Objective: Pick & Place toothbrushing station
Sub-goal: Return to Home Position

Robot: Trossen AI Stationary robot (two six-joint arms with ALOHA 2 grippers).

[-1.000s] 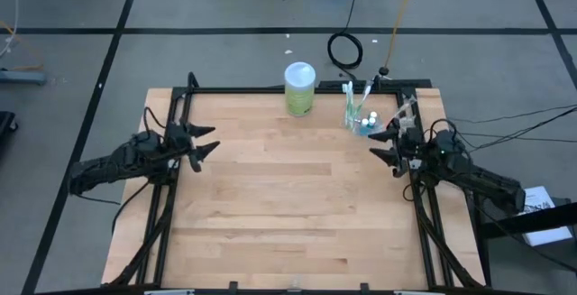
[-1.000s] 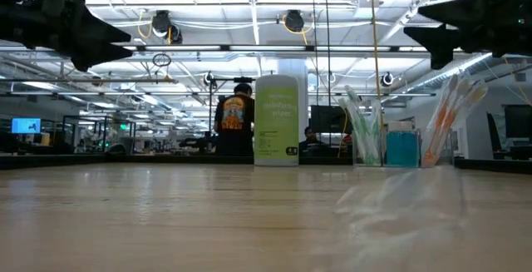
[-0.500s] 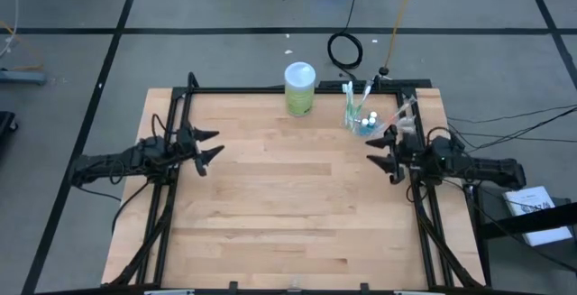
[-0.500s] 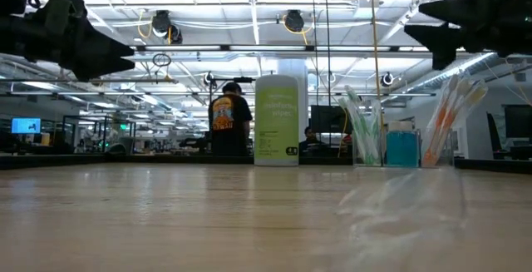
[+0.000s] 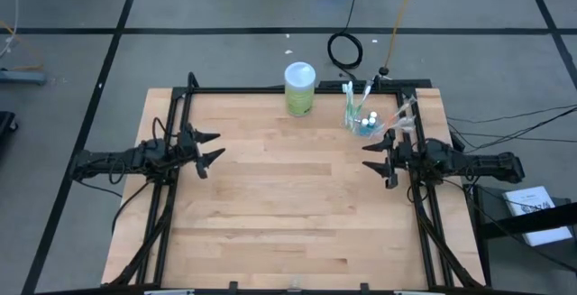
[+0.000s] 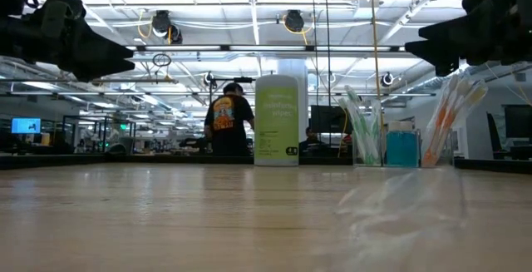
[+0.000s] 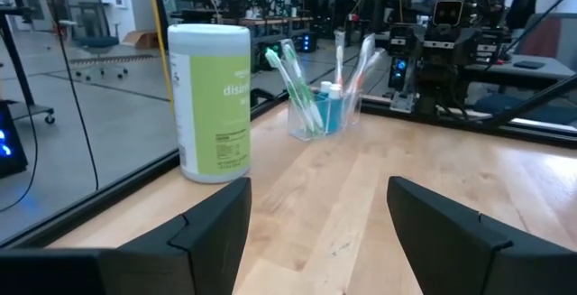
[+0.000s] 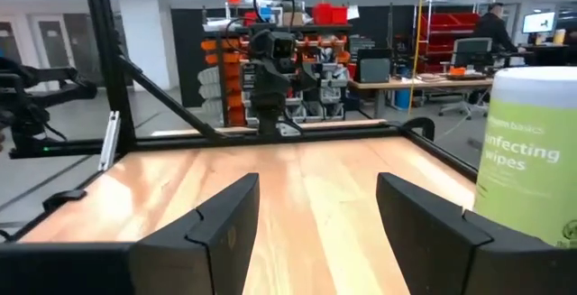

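A small clear plastic cup (image 5: 363, 120) stands on its base at the table's far right. It holds green-white toothbrushes (image 7: 293, 77), orange-white toothbrushes (image 6: 449, 114) and teal white-capped tubes (image 7: 332, 106). My left gripper (image 5: 208, 147) is open and empty over the table's left side. My right gripper (image 5: 373, 159) is open and empty over the right side, nearer the front than the cup.
A lime-green cylinder with a white lid (image 5: 299, 88) stands at the far edge, left of the cup. A black frame (image 5: 297, 88) borders the wooden table. A person in a dark shirt (image 6: 226, 118) stands in the room beyond.
My right gripper has moved toward the table's near edge and levelled out, turning to point across the table to the left. My left gripper has shifted slightly right and toward the near edge as its arm straightened. The person in the room has stepped a little to the left.
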